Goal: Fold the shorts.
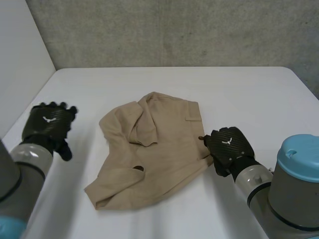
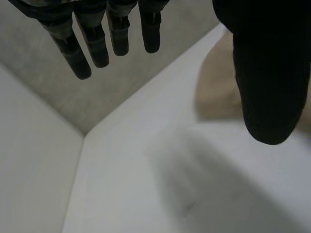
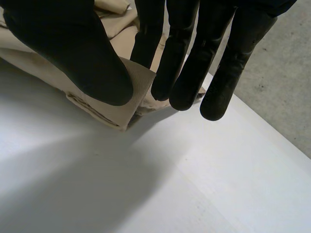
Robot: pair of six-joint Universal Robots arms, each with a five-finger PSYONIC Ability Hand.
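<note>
Head view: tan shorts [image 1: 149, 149] lie rumpled in the middle of a white counter [image 1: 239, 94], the cloth partly doubled over itself, with a grey wall [image 1: 174, 30] behind. The left hand [image 1: 47, 124] sits well apart from the shorts, off to their left side, its fingers spread. The right hand [image 1: 229, 144] is at the shorts' right edge, its fingertips meeting the cloth there.

Left wrist view: the left hand [image 2: 267, 73] hangs above the counter [image 2: 146, 184] with its fingers [image 2: 97, 39] straight and set apart from the thumb, and nothing between them. A patch of the tan shorts [image 2: 216, 92] shows on the counter beyond the thumb, clear of the hand. The corner where the counter meets the wall lies past the fingertips.

Right wrist view: the right hand [image 3: 68, 43] has an edge of the shorts [image 3: 116, 104] pinched, the thumb on the near face of a raised flap and the fingers [image 3: 184, 63] close behind it, nearly straight. The flap stands a little off the counter [image 3: 170, 184], while the rest of the cloth spreads away to the upper left.
</note>
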